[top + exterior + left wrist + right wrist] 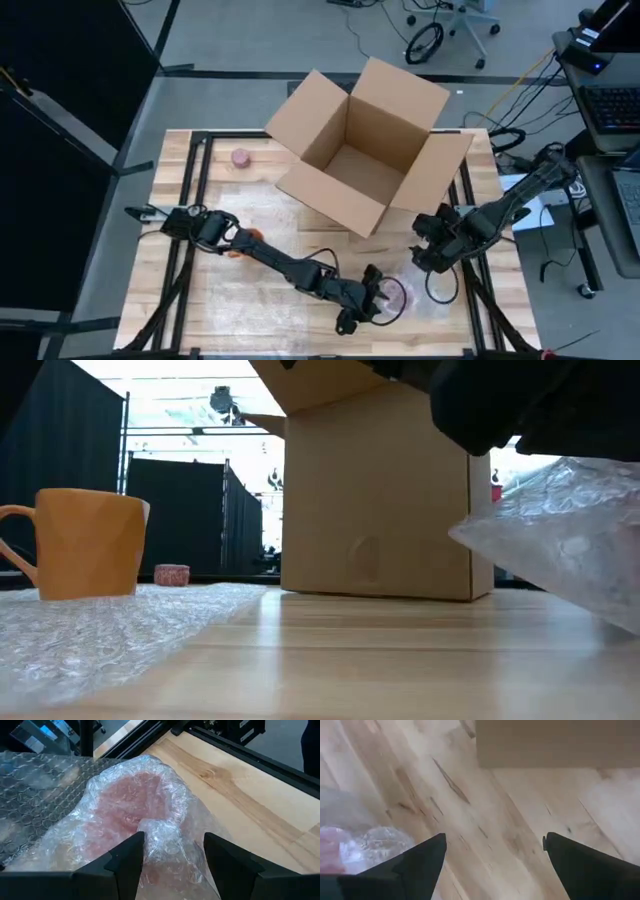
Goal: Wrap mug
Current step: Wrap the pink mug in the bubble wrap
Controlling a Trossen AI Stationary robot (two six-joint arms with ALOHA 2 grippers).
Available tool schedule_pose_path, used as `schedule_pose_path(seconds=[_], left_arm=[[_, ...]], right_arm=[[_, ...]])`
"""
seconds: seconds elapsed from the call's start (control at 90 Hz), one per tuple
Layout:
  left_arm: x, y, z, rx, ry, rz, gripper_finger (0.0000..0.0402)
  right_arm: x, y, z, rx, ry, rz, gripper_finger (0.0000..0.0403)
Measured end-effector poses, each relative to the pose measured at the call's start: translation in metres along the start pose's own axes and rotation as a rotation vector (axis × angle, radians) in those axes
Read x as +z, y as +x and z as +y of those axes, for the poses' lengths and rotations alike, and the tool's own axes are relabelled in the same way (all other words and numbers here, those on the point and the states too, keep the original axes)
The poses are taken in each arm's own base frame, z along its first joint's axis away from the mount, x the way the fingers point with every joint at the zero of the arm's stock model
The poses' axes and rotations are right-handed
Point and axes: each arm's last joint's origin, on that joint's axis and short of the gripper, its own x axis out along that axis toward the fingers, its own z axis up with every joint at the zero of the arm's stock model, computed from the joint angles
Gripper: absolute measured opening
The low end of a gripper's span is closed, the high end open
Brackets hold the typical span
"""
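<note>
A pinkish shape is seen bundled inside bubble wrap (165, 827) on the near part of the wooden table (250, 290), to the right of its middle in the high view. It is reached by the left gripper (372, 300), whose arm stretches from the table's left side across to the bundle; in the left wrist view the two dark fingers (125, 862) are held apart, with a crumpled fold of wrap lying between them, though it cannot be told whether the fold is touched by them. The right gripper (428, 252) is held just beside the bundle, on its far right side, and its fingers (415, 865) are spread wide above bare wood, nothing being held between them (the edge of the wrap shows at one side of that view). An open cardboard box (365, 145) stands on the far half of the table, its flaps folded outward. A small pink round object (241, 157) lies left of the box, well apart from the bundle. In the low view an orange mug (85, 545) is seen standing upright on a flat sheet of bubble wrap (110, 630), and the box rises behind it. A raised, crinkled piece of wrap (560, 540) is seen at the right of that same view, beneath a dark part of an arm.
</note>
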Motion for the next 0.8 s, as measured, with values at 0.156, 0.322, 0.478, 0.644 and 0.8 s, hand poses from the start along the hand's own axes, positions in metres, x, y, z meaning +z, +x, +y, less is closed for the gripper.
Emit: schedule_pose_path(seconds=[0.156, 0.322, 0.478, 0.644, 0.8], left_arm=[[0.000, 0.000, 0.000, 0.000, 0.000, 0.000, 0.0193], [0.000, 0.000, 0.000, 0.000, 0.000, 0.001, 0.0193], [0.000, 0.000, 0.000, 0.000, 0.000, 0.001, 0.0193], [0.000, 0.000, 0.000, 0.001, 0.000, 0.001, 0.0193], [0.000, 0.000, 0.001, 0.002, -0.001, 0.001, 0.0193]], right_arm=[[-0.007, -0.002, -0.013, -0.098, -0.002, 0.110, 0.0327], [-0.019, 0.007, -0.006, -0.059, -0.033, 0.208, 0.0327], [-0.030, 0.013, 0.012, 0.091, -0.070, 0.227, 0.0327], [-0.027, 0.006, 0.028, 0.236, -0.040, 0.108, 0.0327], [-0.023, 0.009, 0.047, 0.347, -0.053, 0.061, 0.0327]])
